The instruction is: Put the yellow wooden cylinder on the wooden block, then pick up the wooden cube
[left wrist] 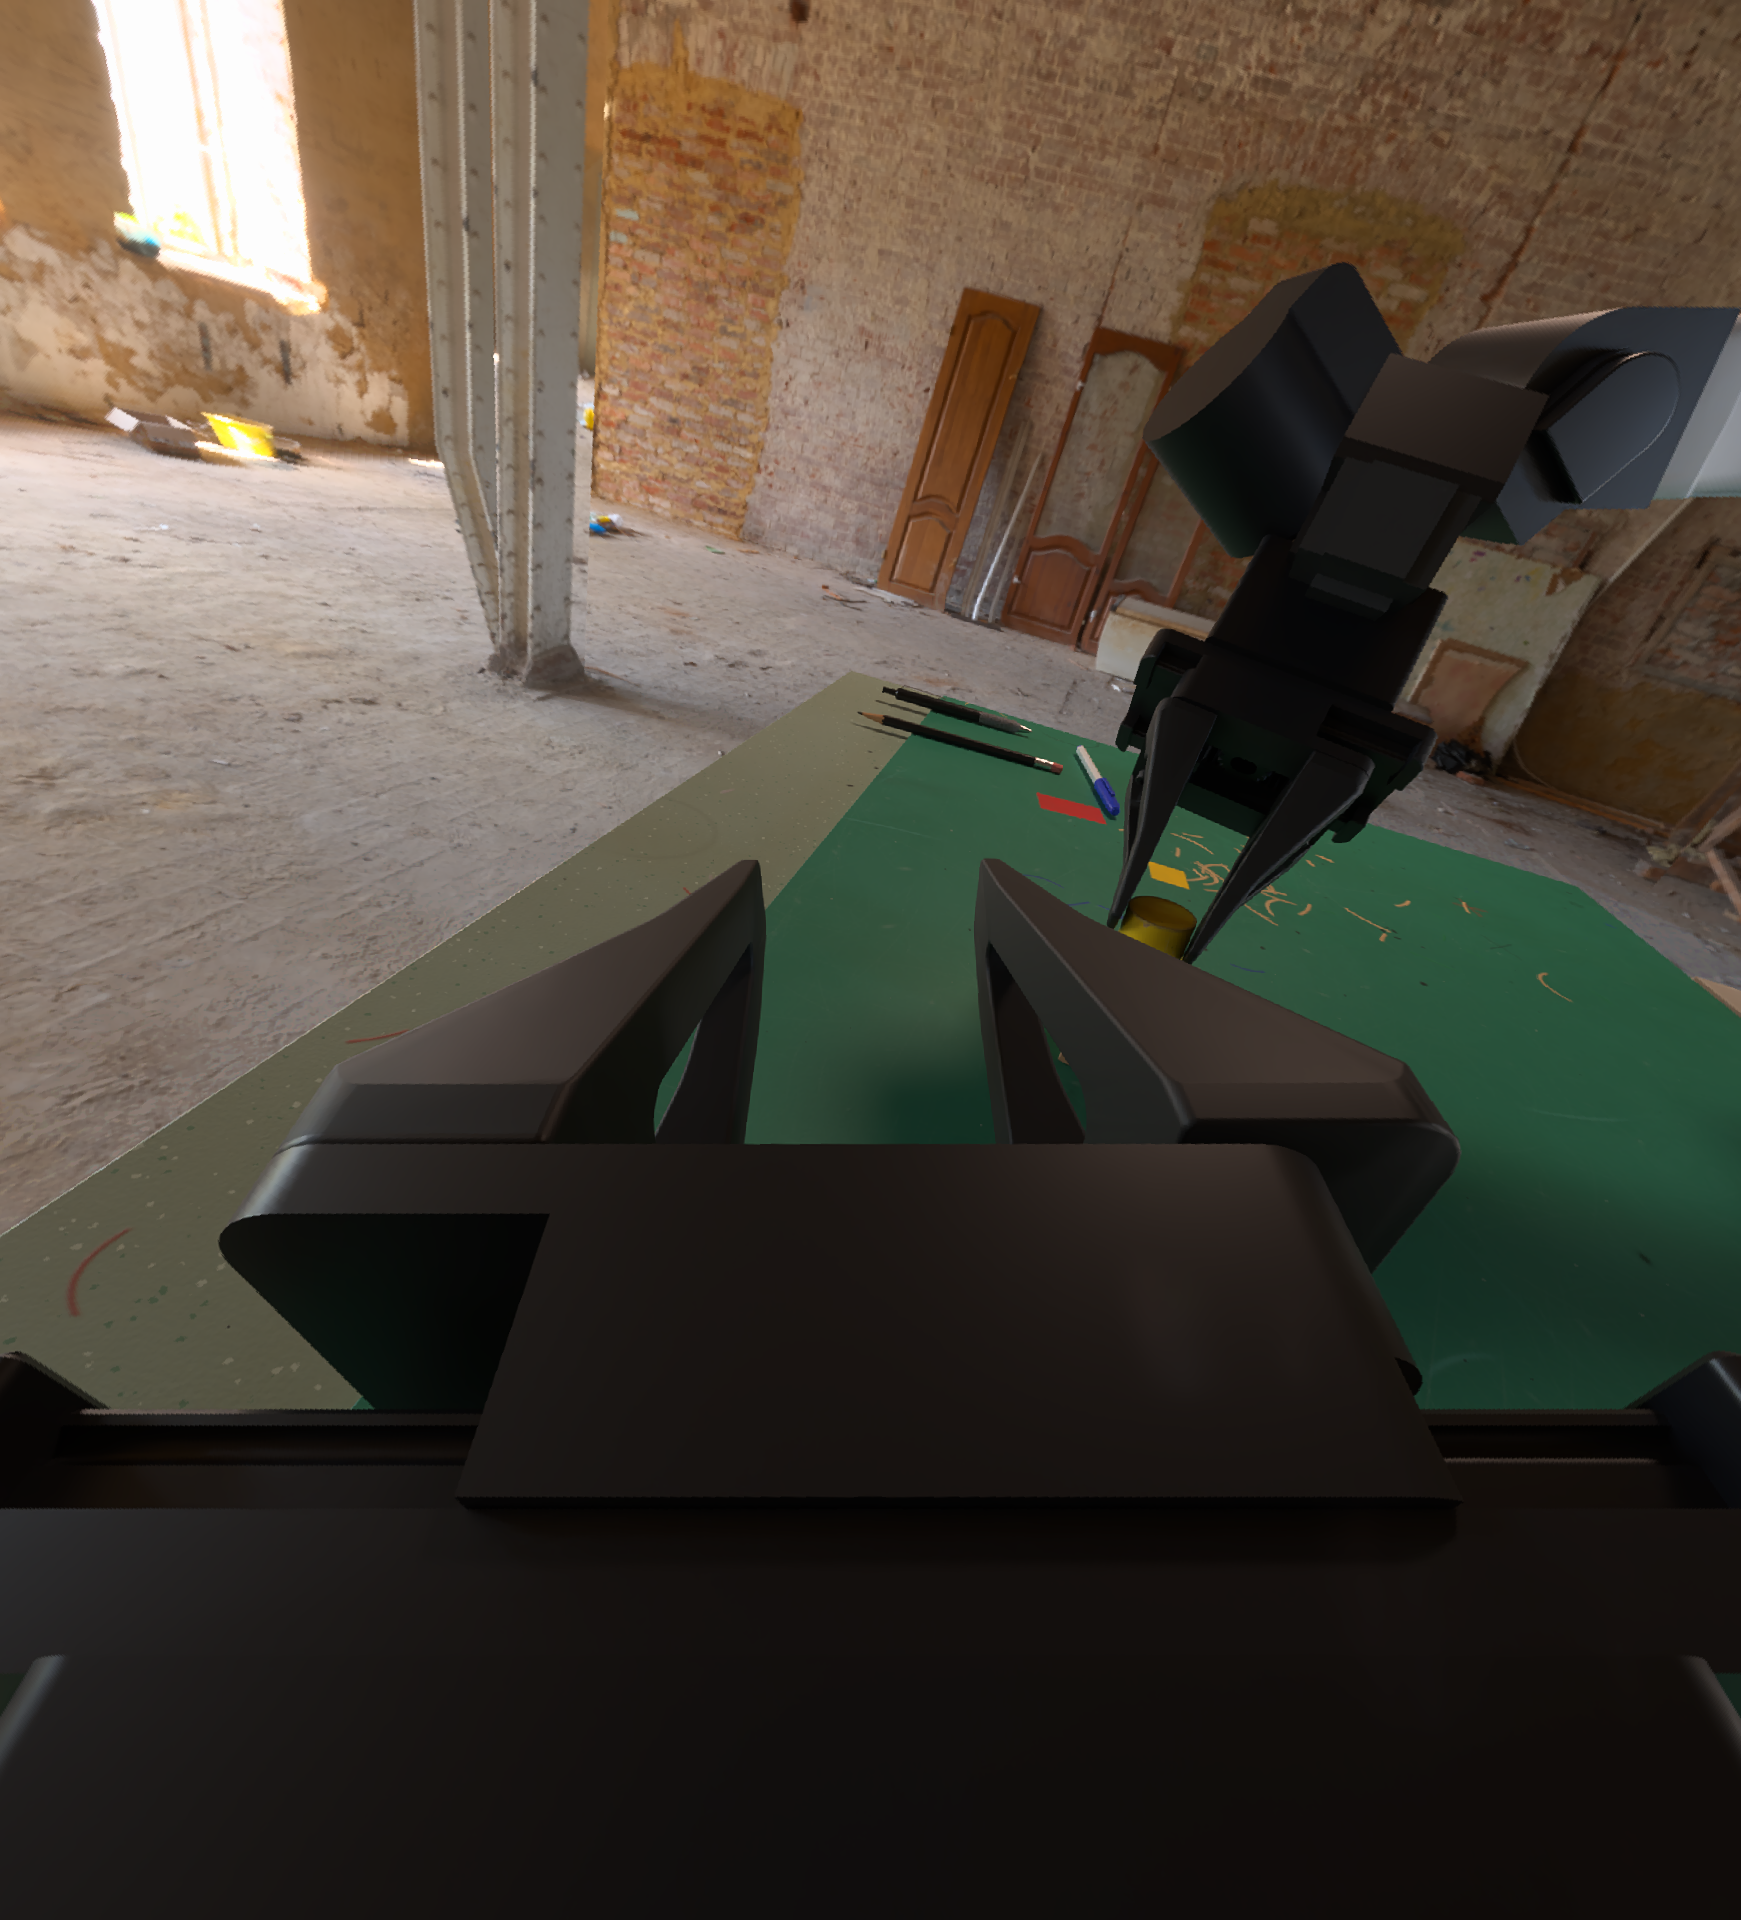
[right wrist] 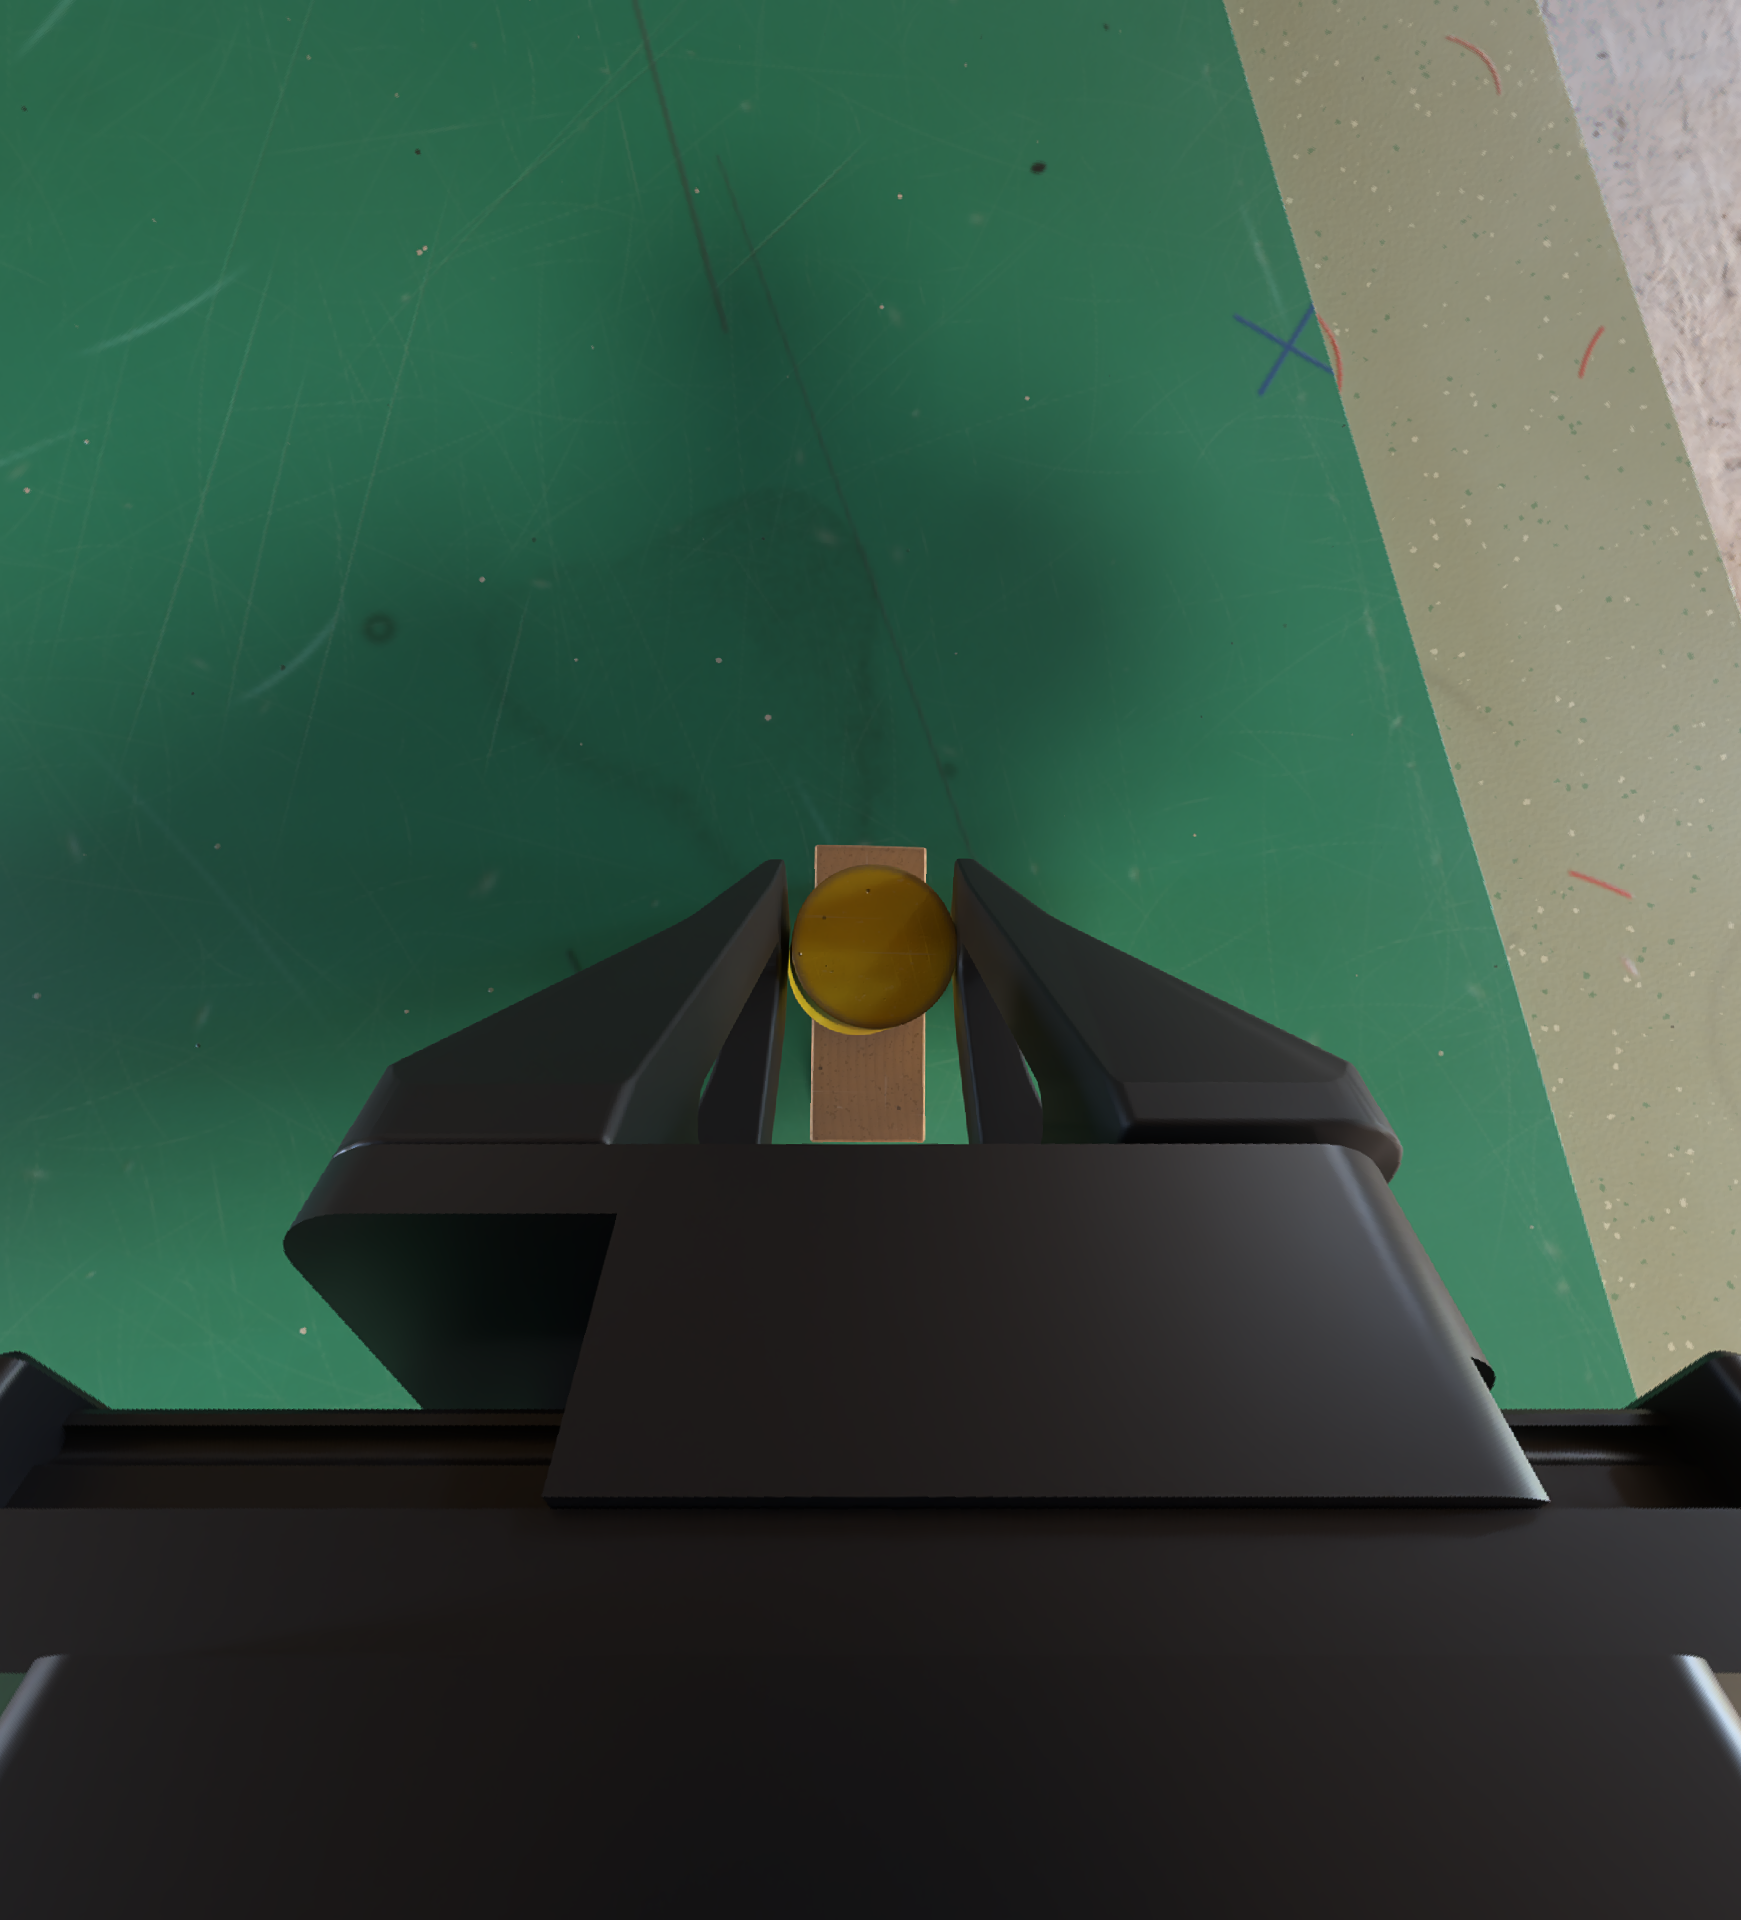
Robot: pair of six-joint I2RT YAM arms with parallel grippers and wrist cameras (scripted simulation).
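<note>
Your right gripper [right wrist: 871, 883] holds the yellow wooden cylinder [right wrist: 871, 948] between narrowed jaws, centred above the wooden block [right wrist: 868, 1086] for placement; left gripper [left wrist: 871, 883] waits, jaws moderately apart, empty.

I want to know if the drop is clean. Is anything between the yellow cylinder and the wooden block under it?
Nothing visible. In the right wrist view the yellow cylinder, flanked closely by the right gripper fingers, sits directly over the wooden block.
</note>
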